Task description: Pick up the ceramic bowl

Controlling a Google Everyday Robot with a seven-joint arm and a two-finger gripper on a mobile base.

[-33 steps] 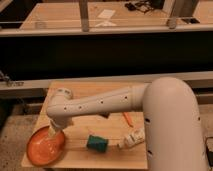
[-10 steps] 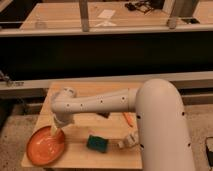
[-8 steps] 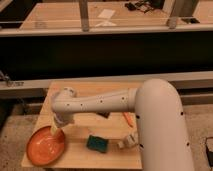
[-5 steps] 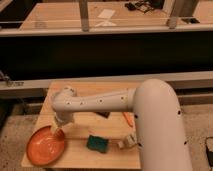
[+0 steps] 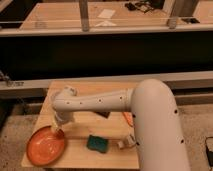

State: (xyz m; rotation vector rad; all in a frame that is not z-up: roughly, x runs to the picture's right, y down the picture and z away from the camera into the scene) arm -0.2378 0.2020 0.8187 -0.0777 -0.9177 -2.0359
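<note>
The ceramic bowl [image 5: 45, 148] is a wide, shallow orange dish at the front left corner of the wooden table [image 5: 112, 152]. My white arm reaches across the table from the right and bends down at the left. The gripper [image 5: 57, 131] is at the bowl's far right rim, right over or touching it. The wrist hides the point of contact.
A teal sponge [image 5: 97, 143] lies on the table to the right of the bowl. A small white object [image 5: 125, 143] sits next to my arm, and an orange item [image 5: 127, 118] shows partly behind it. A dark counter and a railing run behind the table.
The arm has shifted only slightly over the bowl's rim. The bowl stays at nearly the same spot at the table's front left corner.
</note>
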